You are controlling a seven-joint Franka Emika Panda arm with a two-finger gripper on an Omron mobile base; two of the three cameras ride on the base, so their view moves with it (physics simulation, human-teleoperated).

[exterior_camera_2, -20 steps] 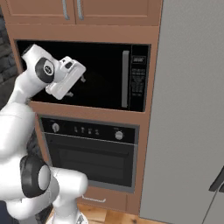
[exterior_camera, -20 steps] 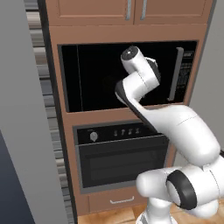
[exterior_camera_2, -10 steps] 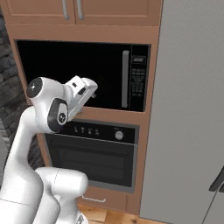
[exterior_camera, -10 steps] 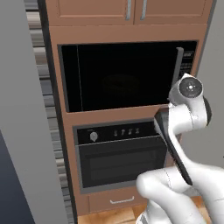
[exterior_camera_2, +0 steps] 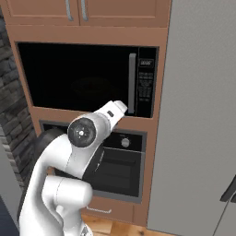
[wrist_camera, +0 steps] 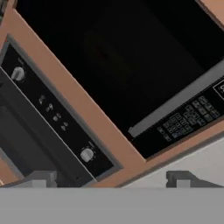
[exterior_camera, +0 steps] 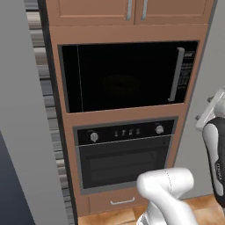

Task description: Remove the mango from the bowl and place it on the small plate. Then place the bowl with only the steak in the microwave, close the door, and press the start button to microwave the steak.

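The microwave is built into the brown cabinet wall, and its black glass door is closed, with the silver bar handle upright beside the keypad strip. In the hand view my gripper is open with nothing between its fingertips, and it looks from a short way back at the door, handle and keypad. In the right base view my hand hangs just below the microwave, near its handle. The bowl with the steak shows faintly through the dark glass; the mango and small plate are out of view.
A black wall oven with silver knobs sits directly under the microwave, with a drawer below it. A tall grey panel rises to the right of the cabinet and another grey panel to its left. Wooden cupboard doors are overhead.
My arm has swung away from in front of the microwave door, down and to the right. The door stays closed and the gripper stays open.
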